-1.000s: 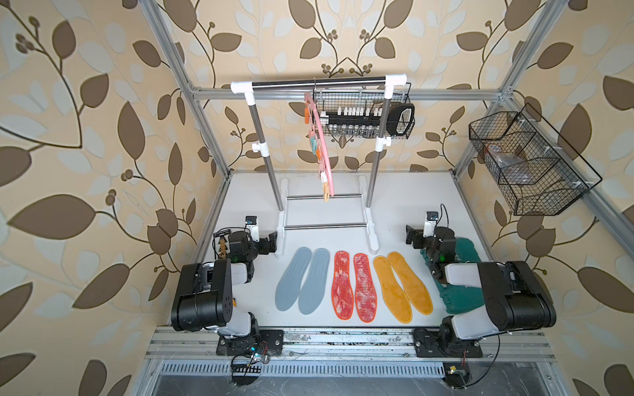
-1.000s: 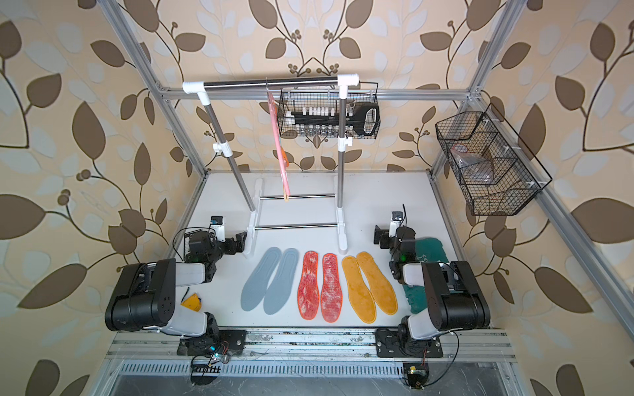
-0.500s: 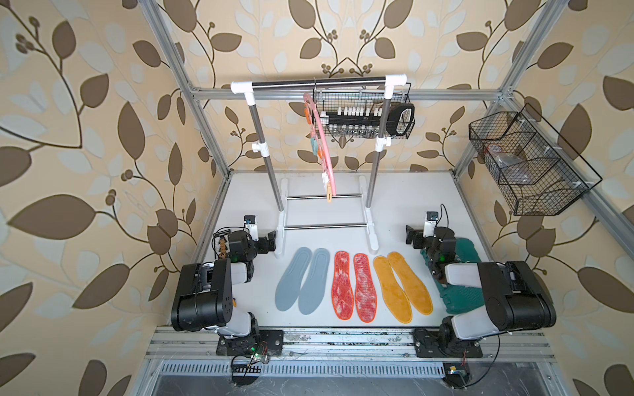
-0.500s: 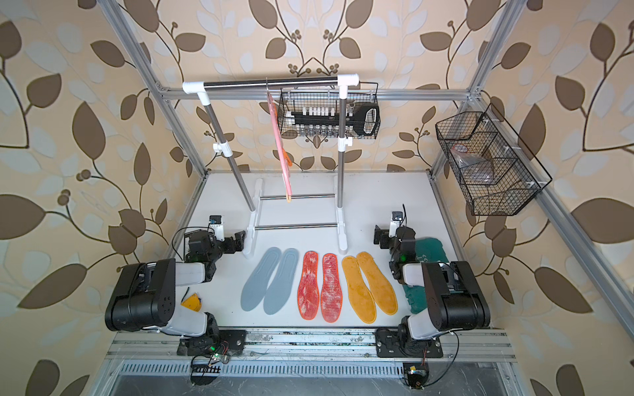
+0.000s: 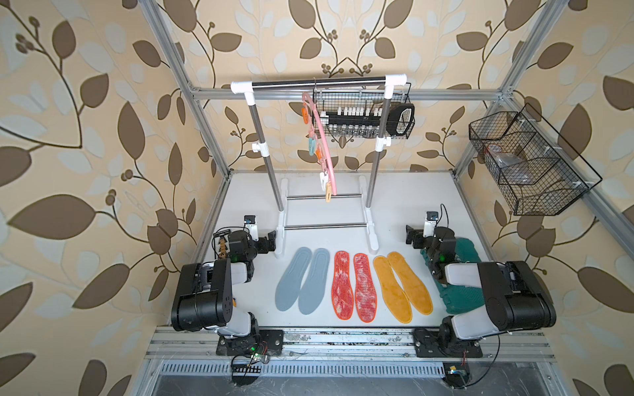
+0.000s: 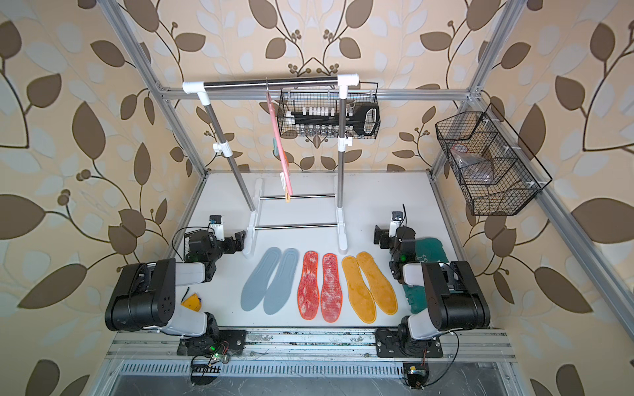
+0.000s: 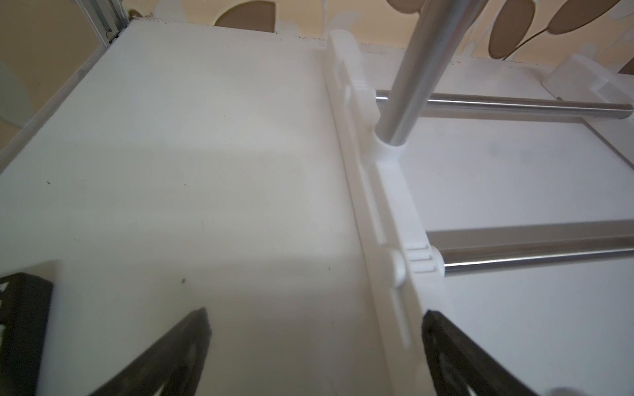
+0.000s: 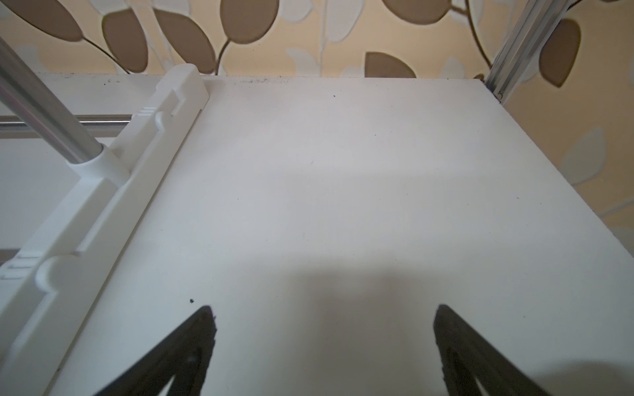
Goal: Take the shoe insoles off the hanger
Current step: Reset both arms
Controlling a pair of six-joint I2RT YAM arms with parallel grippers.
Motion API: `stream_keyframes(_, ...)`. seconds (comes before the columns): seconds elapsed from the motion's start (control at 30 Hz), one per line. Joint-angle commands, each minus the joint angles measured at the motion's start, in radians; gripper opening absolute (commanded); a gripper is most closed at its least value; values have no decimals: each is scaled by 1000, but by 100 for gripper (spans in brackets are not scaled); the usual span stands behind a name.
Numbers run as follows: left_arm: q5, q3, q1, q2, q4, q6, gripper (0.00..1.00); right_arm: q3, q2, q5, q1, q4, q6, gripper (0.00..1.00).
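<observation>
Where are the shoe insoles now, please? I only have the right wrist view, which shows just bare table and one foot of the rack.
Observer: All six shoe insoles lie flat on the table, three pairs in a row in front of the rack.
Operator: Is anything left on the hanger?
Observer: No, the hanger hangs on the rack with nothing clipped to it.
Operator: And the left end effector?
Observer: The left end effector is open and empty, close to the rack's white foot.
</observation>
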Motion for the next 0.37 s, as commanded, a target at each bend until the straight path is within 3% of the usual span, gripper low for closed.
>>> stream_keyframes(0.0,-5,26,-1,1,24,-9,99,17,8,12,3,8,-5,98)
stream_keyframes(0.33,-2,26,1,2,22,-9,99,14,4,10,3,9,-6,98)
